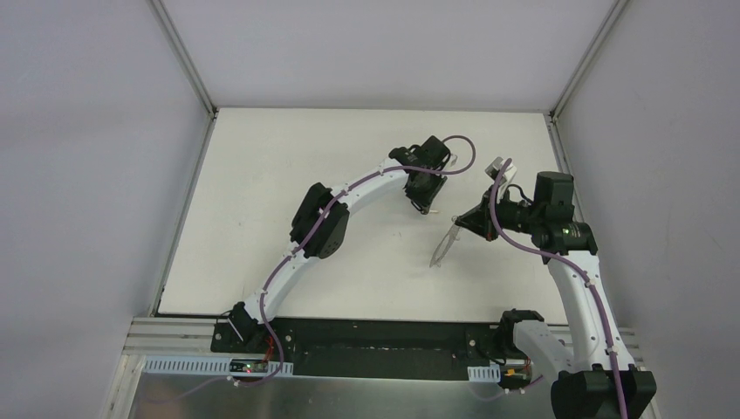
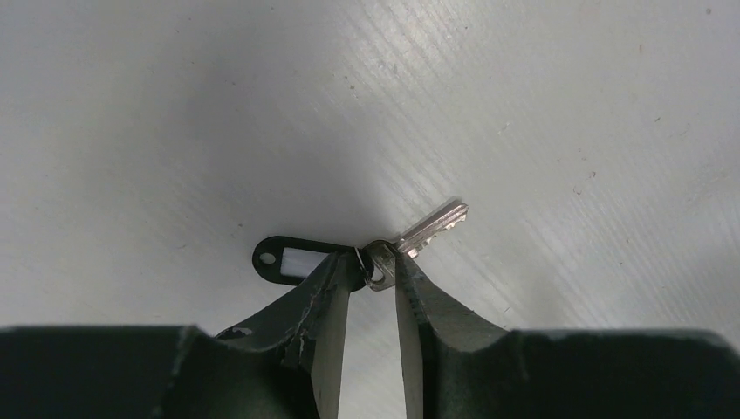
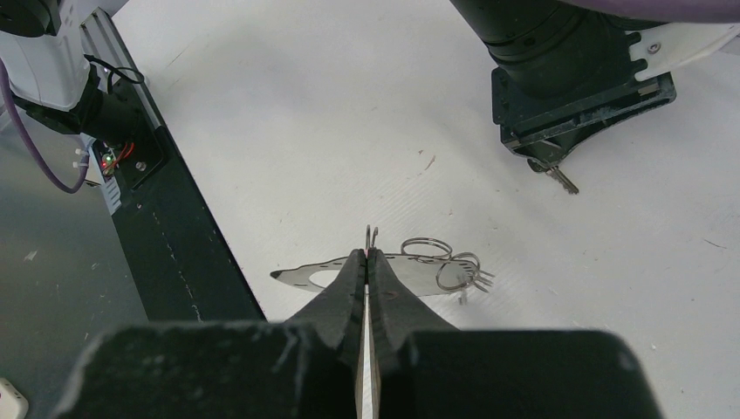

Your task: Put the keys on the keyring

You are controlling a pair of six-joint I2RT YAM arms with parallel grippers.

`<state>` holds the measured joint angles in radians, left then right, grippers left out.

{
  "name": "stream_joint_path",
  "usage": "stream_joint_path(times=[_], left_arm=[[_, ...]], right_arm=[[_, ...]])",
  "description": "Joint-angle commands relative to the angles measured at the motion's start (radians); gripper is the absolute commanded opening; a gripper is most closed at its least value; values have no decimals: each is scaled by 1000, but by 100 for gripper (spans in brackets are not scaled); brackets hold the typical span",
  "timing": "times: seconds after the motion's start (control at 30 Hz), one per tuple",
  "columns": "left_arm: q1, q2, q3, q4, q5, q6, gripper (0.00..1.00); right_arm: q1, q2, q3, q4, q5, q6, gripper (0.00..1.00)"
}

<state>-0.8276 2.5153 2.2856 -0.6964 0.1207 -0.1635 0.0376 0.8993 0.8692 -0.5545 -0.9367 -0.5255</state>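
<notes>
A small silvery key (image 2: pixel 434 227) lies on the white table, joined by a little ring to a black tag (image 2: pixel 284 259) with a white label. My left gripper (image 2: pixel 380 266) stands over it, its fingertips closing on either side of the key's head. The right wrist view shows the same gripper (image 3: pixel 545 161) low on the table with the key's blade (image 3: pixel 563 181) poking out. My right gripper (image 3: pixel 370 255) is shut on the keyring (image 3: pixel 310 274), a thin silvery leaf-shaped loop with small wire rings (image 3: pixel 455 272) at its far end. It hangs from that gripper (image 1: pixel 455 223) above the table (image 1: pixel 262 175), right of the left gripper (image 1: pixel 425 205).
A black base rail (image 1: pixel 366 345) runs along the table's near edge, with both arm bases on it. Grey walls with metal frame bars (image 1: pixel 185 61) close in the back, left and right sides.
</notes>
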Motion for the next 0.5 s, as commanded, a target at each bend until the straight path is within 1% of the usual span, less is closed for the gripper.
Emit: stream_joint_path(times=[0.0, 0.23, 0.47], left_arm=[[-2, -4, 35, -17, -14, 20, 26], [-2, -11, 26, -17, -14, 32, 17], [1, -57, 5, -10, -15, 74, 2]], right_arm=[[-6, -19, 4, 29, -46, -14, 0], [-6, -19, 1, 29, -47, -17, 0], [-4, -17, -1, 29, -45, -20, 0]])
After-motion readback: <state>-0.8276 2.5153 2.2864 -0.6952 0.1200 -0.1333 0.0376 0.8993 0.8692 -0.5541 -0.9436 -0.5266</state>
